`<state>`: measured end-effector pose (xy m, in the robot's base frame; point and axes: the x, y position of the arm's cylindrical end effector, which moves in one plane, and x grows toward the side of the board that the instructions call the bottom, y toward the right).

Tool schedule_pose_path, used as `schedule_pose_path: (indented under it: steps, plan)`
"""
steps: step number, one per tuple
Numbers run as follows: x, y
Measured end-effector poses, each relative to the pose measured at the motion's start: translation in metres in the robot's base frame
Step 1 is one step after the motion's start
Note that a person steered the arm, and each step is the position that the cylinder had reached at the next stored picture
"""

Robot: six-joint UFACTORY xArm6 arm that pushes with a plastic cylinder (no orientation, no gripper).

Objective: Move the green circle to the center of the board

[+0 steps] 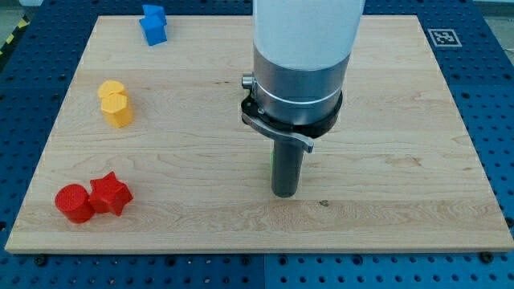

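My tip (284,193) rests on the wooden board (385,160) a little below its middle. The green circle (271,161) is almost fully hidden behind the rod; only a thin green sliver shows along the rod's left side, around its middle. The tip seems to touch it or stand right in front of it. The arm's wide grey and white body fills the view's top centre and hides the board behind it.
A blue block (152,24) lies at the top left. A yellow block (116,103) sits at the left. A red cylinder (74,202) and a red star (109,194) touch at the bottom left. A black-and-white tag (443,37) marks the top right corner.
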<state>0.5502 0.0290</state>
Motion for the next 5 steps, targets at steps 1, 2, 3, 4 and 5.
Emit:
schedule_pose_path:
  steps: [1,2,3,4,5]
  plan:
    - [-0.008,0.000]
    - [-0.014,0.000]
    - [-0.020,0.000]
    - [-0.028,0.000]
    - [-0.050,0.000]
